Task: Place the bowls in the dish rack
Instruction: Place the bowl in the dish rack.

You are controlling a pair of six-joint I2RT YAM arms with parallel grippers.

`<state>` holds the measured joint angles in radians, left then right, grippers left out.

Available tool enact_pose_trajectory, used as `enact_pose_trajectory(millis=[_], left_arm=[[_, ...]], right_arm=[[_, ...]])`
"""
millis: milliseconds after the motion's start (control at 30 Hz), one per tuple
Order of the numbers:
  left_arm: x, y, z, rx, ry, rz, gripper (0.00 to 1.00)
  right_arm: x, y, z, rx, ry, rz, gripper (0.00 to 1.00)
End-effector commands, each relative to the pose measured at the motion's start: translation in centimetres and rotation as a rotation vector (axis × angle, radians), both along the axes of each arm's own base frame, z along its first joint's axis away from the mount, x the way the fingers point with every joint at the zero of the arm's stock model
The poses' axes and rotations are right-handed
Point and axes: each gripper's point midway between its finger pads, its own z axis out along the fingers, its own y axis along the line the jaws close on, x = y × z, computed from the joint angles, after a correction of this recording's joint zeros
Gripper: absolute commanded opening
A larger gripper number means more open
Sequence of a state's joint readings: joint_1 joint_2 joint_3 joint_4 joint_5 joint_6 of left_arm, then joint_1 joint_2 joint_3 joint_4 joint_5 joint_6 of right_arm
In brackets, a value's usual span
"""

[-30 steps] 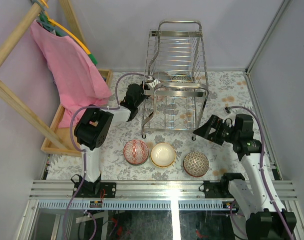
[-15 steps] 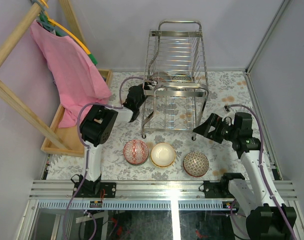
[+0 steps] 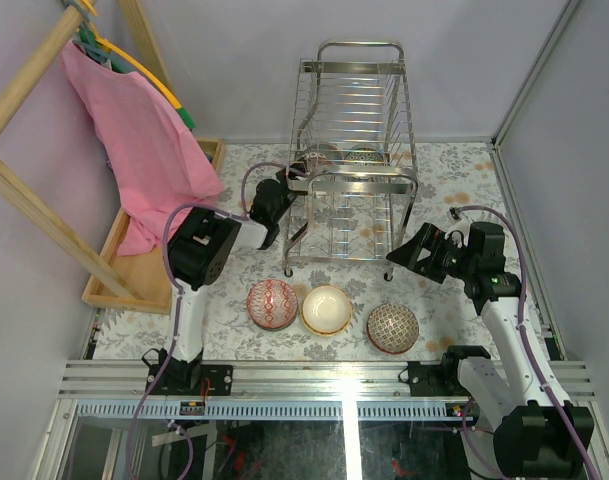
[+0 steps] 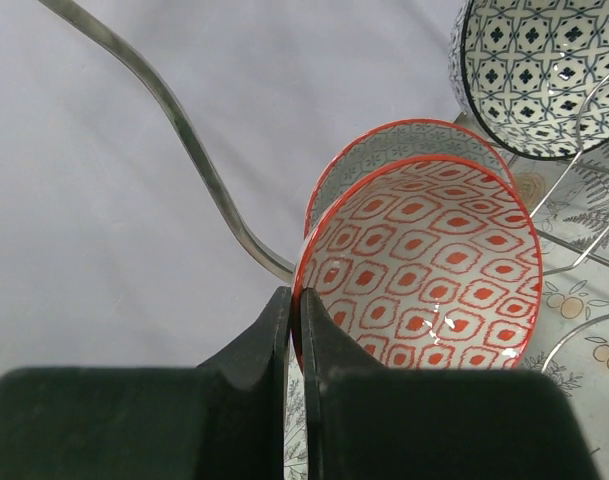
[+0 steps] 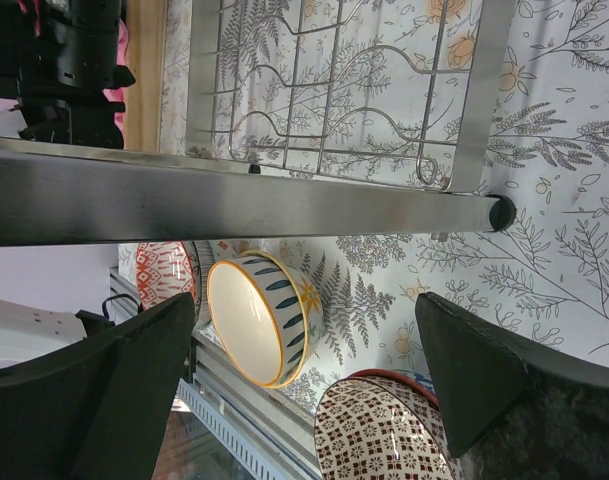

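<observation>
The chrome dish rack (image 3: 354,110) stands at the back middle of the table. My left gripper (image 3: 275,196) is at the rack's left side, shut on the rim of a red-and-white patterned bowl (image 4: 424,265), which it holds on edge. A grey bowl with a red rim (image 4: 384,145) stands just behind it, and a dark blue patterned bowl (image 4: 544,70) stands further in. Three bowls sit in front of the rack: red (image 3: 272,303), cream (image 3: 326,309) and red-brown (image 3: 392,328). My right gripper (image 3: 409,253) is open and empty by the rack's front right leg.
A pink cloth (image 3: 134,130) hangs on a wooden frame at the left, above a shallow wooden tray (image 3: 124,250). In the right wrist view the rack's front right leg crosses above the cream bowl (image 5: 259,318) and the red-brown bowl (image 5: 384,435). The wall stands close behind the rack.
My left gripper has turned a little at the rack's left side with the bowl in it. My right gripper has barely moved.
</observation>
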<state>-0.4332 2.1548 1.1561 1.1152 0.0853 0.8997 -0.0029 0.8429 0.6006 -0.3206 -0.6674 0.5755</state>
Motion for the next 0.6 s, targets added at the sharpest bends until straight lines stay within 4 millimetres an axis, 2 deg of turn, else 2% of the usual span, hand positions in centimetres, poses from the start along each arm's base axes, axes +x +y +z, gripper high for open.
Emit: enact_pose_trajectory(millis=[0, 267, 467, 500, 567], left_arm=[[-1.7, -1.0, 1.5, -0.007, -0.091, -0.045, 0.00], [-3.4, -1.9, 0.4, 0.012, -0.063, -0.091, 0.00], [-3.0, -1.9, -0.6, 0.015, -0.039, -0.075, 0.01], [-3.0, -1.9, -0.7, 0.013, -0.038, -0.070, 0.05], [-2.9, -1.7, -0.8, 0.002, -0.040, -0.062, 0.19]], right_arm=[[0.4, 0.3, 0.8, 0.021, -0.039, 0.010, 0.99], [0.5, 0.3, 1.1, 0.022, -0.047, 0.011, 0.99], [0.6, 0.3, 1.3, 0.022, -0.055, 0.011, 0.99], [0.6, 0.3, 1.4, 0.023, -0.056, 0.013, 0.99], [0.7, 0.3, 1.4, 0.023, -0.059, 0.012, 0.99]])
